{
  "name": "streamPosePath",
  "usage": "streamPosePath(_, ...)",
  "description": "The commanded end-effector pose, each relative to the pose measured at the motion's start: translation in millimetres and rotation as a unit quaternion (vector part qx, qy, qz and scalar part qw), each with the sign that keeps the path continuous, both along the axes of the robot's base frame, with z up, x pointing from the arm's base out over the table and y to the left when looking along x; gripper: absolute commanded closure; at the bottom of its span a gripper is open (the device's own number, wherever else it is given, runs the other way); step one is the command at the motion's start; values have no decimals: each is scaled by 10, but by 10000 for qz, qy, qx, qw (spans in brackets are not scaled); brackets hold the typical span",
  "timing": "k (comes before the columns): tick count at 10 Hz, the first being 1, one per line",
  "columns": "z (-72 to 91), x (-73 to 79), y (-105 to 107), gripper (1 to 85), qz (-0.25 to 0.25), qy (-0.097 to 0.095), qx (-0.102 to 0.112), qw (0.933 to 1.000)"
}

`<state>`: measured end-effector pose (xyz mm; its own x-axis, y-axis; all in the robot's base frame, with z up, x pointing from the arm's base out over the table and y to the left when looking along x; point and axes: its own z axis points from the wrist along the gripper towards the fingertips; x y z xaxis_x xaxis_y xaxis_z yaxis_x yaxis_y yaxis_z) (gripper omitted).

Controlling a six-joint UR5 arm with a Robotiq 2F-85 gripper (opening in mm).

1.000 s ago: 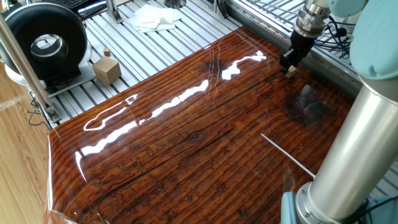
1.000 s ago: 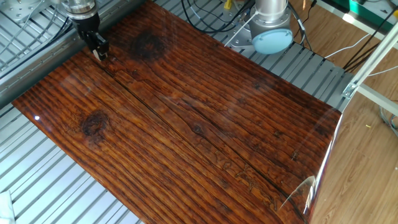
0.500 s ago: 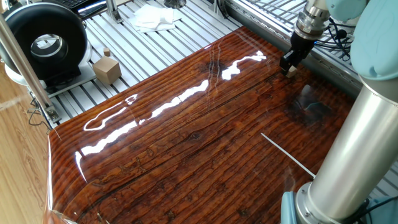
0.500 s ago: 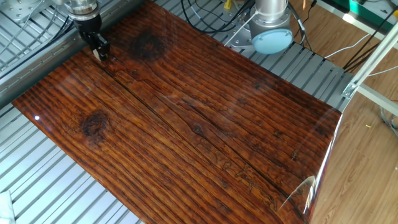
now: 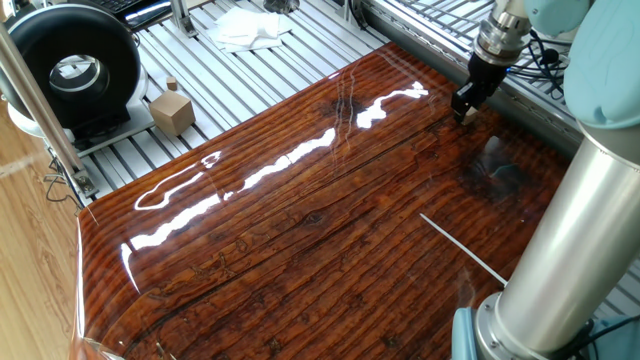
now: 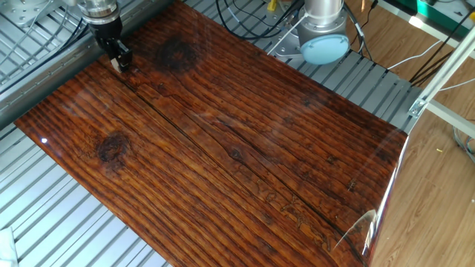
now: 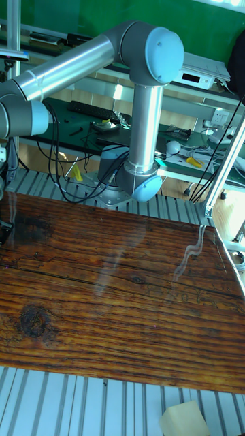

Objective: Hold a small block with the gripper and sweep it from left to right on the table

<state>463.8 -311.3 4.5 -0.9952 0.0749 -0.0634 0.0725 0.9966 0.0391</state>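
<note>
My black two-fingered gripper (image 5: 465, 108) hangs from the silver-grey arm over the far right corner of the glossy reddish-brown table (image 5: 300, 230). It is shut on the small block (image 5: 466, 117), a tiny pale tan cube that sits at the fingertips right at the table surface. In the other fixed view the gripper (image 6: 118, 59) and the block (image 6: 116, 65) are at the top left corner of the table (image 6: 245, 148). The tall fixed view shows the table (image 7: 122, 293), but the left edge cuts off the gripper.
A larger tan cube with a separate small cube behind it stands on the slatted aluminium frame beside a black round device (image 5: 75, 65) and a white cloth (image 5: 248, 27). The arm's base (image 6: 325, 37) and cables sit behind the table. The arm's thick link (image 5: 580, 220) fills the right foreground.
</note>
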Motion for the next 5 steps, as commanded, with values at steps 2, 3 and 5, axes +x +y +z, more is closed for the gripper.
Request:
streamPosePath(2,8,-1,1,443,-45,-22,43,10000)
streamPosePath(3,8,6,6,447,-45,-37,51,10000)
streamPosePath(5,8,6,13,450,-53,-37,67,10000)
